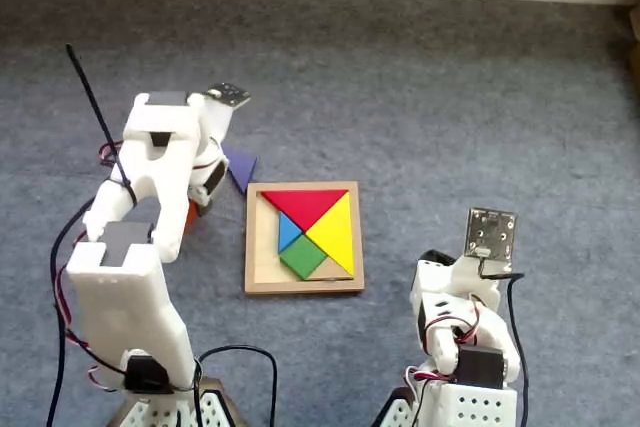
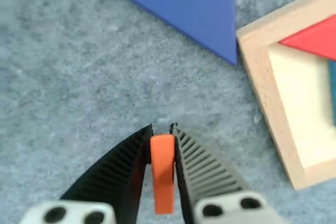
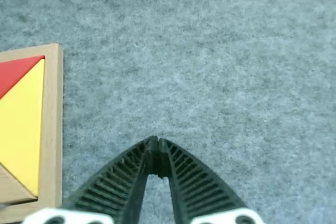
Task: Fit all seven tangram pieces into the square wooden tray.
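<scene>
The square wooden tray [image 1: 250, 247] lies mid-table holding a red triangle [image 1: 305, 205], a yellow triangle [image 1: 335, 237], a small blue piece [image 1: 288, 232] and a green square [image 1: 302, 257]. A dark blue triangle [image 1: 240, 165] rests on the carpet just beyond the tray's far left corner, also large in the left wrist view [image 2: 184, 3]. My left gripper [image 2: 161, 128] is shut on an orange piece [image 2: 162, 169], held edge-on above the carpet left of the tray [image 2: 273, 103]. The orange piece peeks out under the left arm [image 1: 190, 215]. My right gripper [image 3: 158, 141] is shut and empty, right of the tray [image 3: 54, 129].
Grey carpet covers the whole table. The tray's left strip [image 1: 262, 247] and its near right corner [image 1: 332, 268] show bare wood. Cables trail beside the left arm's base [image 1: 235, 352]. Open carpet lies to the right and behind the tray.
</scene>
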Tool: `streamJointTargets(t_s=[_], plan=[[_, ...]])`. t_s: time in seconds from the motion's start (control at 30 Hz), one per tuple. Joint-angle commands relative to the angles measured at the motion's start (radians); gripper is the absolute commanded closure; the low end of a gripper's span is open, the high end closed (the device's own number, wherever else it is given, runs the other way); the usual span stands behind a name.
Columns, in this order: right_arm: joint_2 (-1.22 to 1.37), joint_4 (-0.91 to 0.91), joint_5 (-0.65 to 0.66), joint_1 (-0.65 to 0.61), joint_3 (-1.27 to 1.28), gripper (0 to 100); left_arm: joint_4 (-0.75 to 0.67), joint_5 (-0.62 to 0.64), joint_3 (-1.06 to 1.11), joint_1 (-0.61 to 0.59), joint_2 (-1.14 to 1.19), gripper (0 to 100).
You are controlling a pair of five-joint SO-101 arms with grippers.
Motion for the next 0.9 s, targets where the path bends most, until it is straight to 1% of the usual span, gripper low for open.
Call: streamJointTargets(t_s=[0.0, 0.07, 0.2, 0.27, 0.4, 0.6, 0.73, 0.87], plan=[[0.004, -0.021, -0.003, 0.012, 0.11, 99.4, 0.084, 0.006, -0.059, 0.074, -0.125, 99], [0.004, -0.021, -0.003, 0.012, 0.11, 99.4, 0.115, 0.011, -0.05, 0.119, -0.202, 100], [0.004, -0.021, -0.003, 0.012, 0.11, 99.4, 0.123, 0.123, 0.012, 0.234, -0.346, 100], [0.004, -0.021, -0.003, 0.012, 0.11, 99.4, 0.1, 0.166, 0.047, 0.288, -0.394, 100], [0.004, -0.021, -0.003, 0.012, 0.11, 99.4, -0.021, 0.272, 0.139, 0.366, -0.424, 100], [0.004, -0.021, -0.003, 0.012, 0.11, 99.4, -0.288, 0.436, 0.337, 0.4, -0.427, 100], [0.004, -0.021, -0.003, 0.012, 0.11, 99.4, -0.411, 0.473, 0.424, 0.403, -0.43, 100], [0.004, -0.021, -0.003, 0.012, 0.11, 99.4, -0.479, 0.485, 0.463, 0.395, -0.424, 100]])
